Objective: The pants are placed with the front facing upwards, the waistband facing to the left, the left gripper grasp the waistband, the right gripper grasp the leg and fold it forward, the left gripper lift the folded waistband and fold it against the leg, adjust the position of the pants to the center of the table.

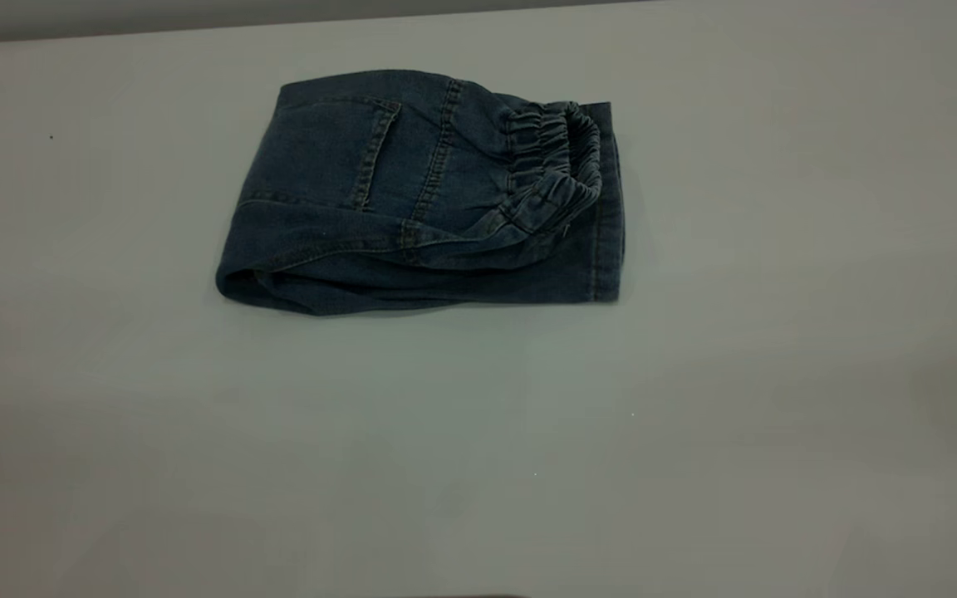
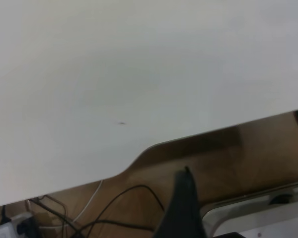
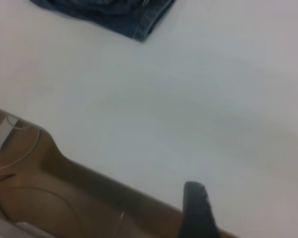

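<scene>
The pants [image 1: 412,199] lie folded into a compact blue denim bundle on the table [image 1: 478,448], a little back from its middle. The ruffled waistband [image 1: 549,162] rests on top near the bundle's right end, over the leg hem [image 1: 607,208]. Neither arm appears in the exterior view. In the left wrist view, only a dark part of the left gripper [image 2: 185,208] shows, hanging past the table's edge [image 2: 139,153] with no pants in sight. A dark part of the right gripper [image 3: 196,210] shows at the table's edge, far from a corner of the pants [image 3: 139,17].
Past the table's edge, a brown floor carries loose black cables [image 2: 114,196] and a white power strip [image 2: 7,230]. A pale frame [image 2: 258,210] sits beside the left gripper. The edge has a curved step [image 3: 54,148]. Bare tabletop surrounds the pants.
</scene>
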Robot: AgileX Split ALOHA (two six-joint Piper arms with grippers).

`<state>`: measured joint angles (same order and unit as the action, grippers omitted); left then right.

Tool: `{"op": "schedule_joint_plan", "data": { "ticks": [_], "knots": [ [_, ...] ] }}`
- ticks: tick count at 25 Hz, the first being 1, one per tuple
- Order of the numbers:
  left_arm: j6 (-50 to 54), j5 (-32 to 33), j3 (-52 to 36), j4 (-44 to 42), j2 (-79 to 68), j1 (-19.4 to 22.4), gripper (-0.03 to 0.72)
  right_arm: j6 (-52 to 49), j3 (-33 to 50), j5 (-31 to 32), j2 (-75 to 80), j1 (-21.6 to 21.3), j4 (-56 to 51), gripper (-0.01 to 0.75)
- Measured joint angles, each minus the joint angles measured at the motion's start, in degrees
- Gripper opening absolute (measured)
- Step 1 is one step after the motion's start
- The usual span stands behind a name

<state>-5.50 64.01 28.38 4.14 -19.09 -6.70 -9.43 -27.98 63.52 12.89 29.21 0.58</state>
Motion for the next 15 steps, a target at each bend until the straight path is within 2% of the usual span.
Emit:
{"op": "schedule_joint_plan", "data": {
  "ticks": [15],
  "knots": [
    [0.0,-0.06,-0.3,-0.31,-0.02,0.0,0.559,-0.01,0.0,2.3,-0.2,-0.27,-0.58,0.42]
  ]
}}
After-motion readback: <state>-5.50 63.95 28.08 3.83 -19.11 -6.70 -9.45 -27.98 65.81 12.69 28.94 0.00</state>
